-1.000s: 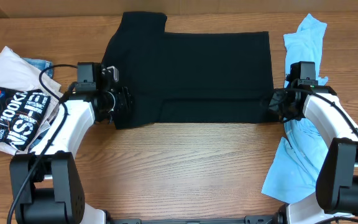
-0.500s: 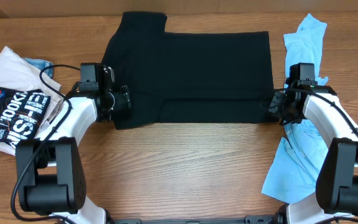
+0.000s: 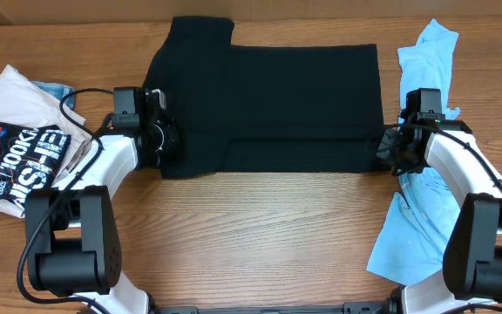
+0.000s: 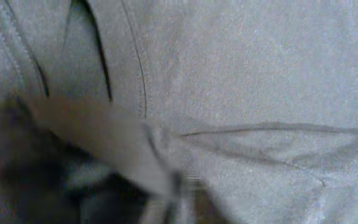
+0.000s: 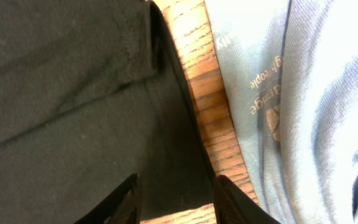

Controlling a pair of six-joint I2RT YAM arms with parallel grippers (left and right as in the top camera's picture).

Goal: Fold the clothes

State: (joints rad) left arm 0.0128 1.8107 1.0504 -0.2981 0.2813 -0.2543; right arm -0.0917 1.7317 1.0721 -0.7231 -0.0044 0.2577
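At black T-shirt [image 3: 268,105] edges: left end effector [image 3: 166,139], right end effector [image 3: 389,150].

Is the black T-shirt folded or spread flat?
Partly folded: the large black T-shirt shows a doubled layer along its near edge, one sleeve sticking out.

Large black short-sleeved T-shirt [image 3: 295,105]: matt knitted cloth, fine texture, stitched hems. Light-blue T-shirt [image 5: 316,93]: soft matt cloth bearing faded print. Brown wooden table [image 3: 260,235]: smooth, grained, slight sheen.
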